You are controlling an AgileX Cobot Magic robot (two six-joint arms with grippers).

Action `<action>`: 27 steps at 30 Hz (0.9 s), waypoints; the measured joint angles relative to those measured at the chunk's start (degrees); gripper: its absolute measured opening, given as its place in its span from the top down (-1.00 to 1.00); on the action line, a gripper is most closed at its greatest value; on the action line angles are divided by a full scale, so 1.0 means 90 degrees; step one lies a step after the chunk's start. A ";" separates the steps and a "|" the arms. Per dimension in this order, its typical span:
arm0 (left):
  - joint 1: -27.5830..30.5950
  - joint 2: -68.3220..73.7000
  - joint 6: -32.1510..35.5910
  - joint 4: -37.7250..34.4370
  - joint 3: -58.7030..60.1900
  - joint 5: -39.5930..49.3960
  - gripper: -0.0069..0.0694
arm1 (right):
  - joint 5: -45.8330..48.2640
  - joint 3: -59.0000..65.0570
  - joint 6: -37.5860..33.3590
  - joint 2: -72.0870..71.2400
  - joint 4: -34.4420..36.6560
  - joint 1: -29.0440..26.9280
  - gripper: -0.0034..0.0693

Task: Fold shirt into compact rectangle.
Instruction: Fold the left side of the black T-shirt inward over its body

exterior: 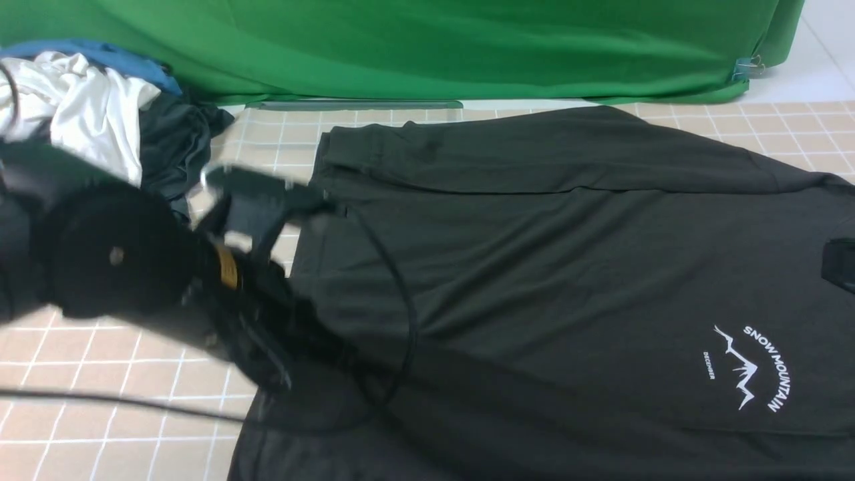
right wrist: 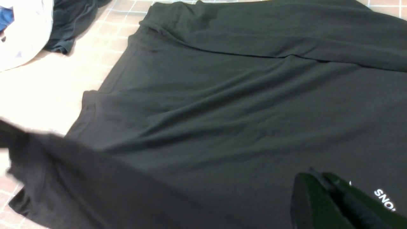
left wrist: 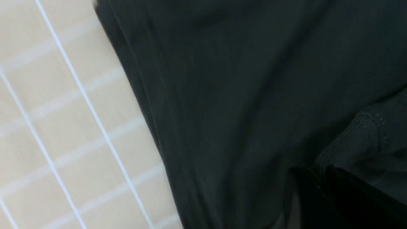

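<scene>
Front view, left to right. A heap of clothes lies at the far left of the beige tiled tabletop (exterior: 100, 387) with its white grid lines. It holds a crumpled white garment (exterior: 87, 107), a blue garment (exterior: 100, 52) behind it, and a smaller dark grey garment (exterior: 174, 140) beside it. A green cloth backdrop (exterior: 434, 47) hangs along the far edge.

The blurred left arm (exterior: 324, 204) reaches in, and the left gripper meets the left edge of the shirt (exterior: 534, 267). This large, very dark green-black cotton T-shirt is spread partly on the tabletop from the centre to the right border, its near left part lifted by the left gripper. Its long axis runs left to right, with the hem to the left and the chest to the right. The small white "SNOW MOUNTAIN" mountain logo (exterior: 751, 367) sits on the chest. The far side is folded over the body as a long band. The right gripper (exterior: 840, 264) is out of this view.

Left wrist view: the jaws of the left gripper (left wrist: 318, 181) are together, clamped on a ribbed edge of the shirt (left wrist: 238, 95).

Right wrist view: the jaws of the right gripper (right wrist: 314, 178) are together beside the logo (right wrist: 383, 197). Whether they pinch cloth cannot be told.
</scene>
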 joint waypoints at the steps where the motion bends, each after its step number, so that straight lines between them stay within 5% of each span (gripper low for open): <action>1: 0.0000 0.0056 -0.0058 0.0161 -0.0161 0.0024 0.73 | 0.0000 0.0000 0.0006 0.0000 0.0000 0.0000 0.78; 6: 0.0032 0.0584 -0.0224 0.0885 -0.0942 0.0046 0.73 | -0.0004 0.0000 0.0006 0.0000 0.0000 0.0000 0.78; 16: 0.0918 0.1889 -0.0150 0.1097 -0.2013 0.0032 0.73 | -0.0004 0.0000 0.0071 0.0000 0.0000 0.0000 0.74; 27: 0.1038 0.2576 0.0056 0.1223 -0.2187 -0.0318 0.70 | 0.0003 0.0000 0.0195 0.0000 0.0000 0.0000 0.67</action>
